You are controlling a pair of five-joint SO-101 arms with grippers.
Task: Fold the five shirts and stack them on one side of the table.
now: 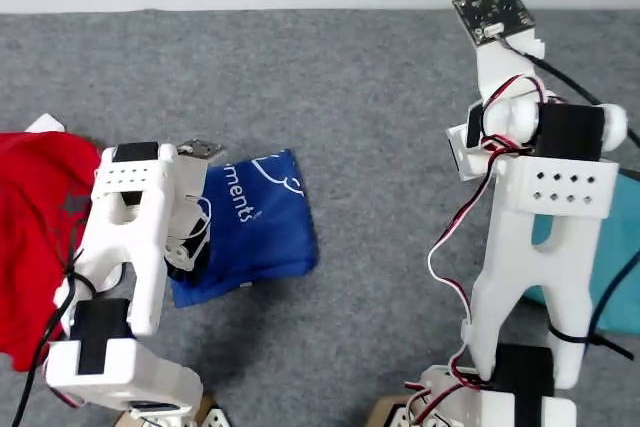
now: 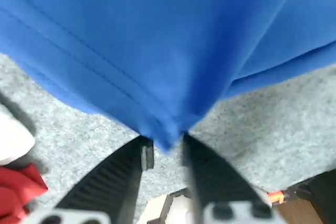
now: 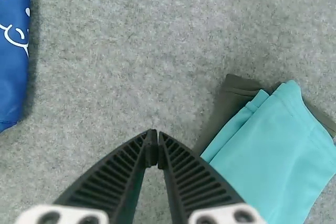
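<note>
High view and both wrist views, read left to right. The red shirt point(image 1: 35, 237) lies unfolded in a heap at nine o'clock on the table point(image 1: 380, 127). Just beside it, the left gripper point(image 2: 165, 153) has its jaws opening to a narrow gap, and the edge of the blue shirt point(image 1: 255, 222) is being let go between their tips. The blue shirt rests folded, a little toward eight o'clock of centre. The right gripper point(image 3: 157, 150) hangs over bare table with its jaws fully closed, tip against tip, and holds nothing. At about four o'clock sits the teal shirt point(image 3: 273, 150), folded on top of a dark shirt point(image 3: 226, 103); this is probably the stack. Likely hazards: the fabric is loose between the opening fingertips, so it may slip free under a pull. If only the upper layer is caught, lifting would open the fold. The rough grey surface may drag the lower layers back if the shirt is slid. The red shirt lies near enough to snag on the left arm. The right arm stands between the blue shirt and the stack and could obstruct a crossing.
</note>
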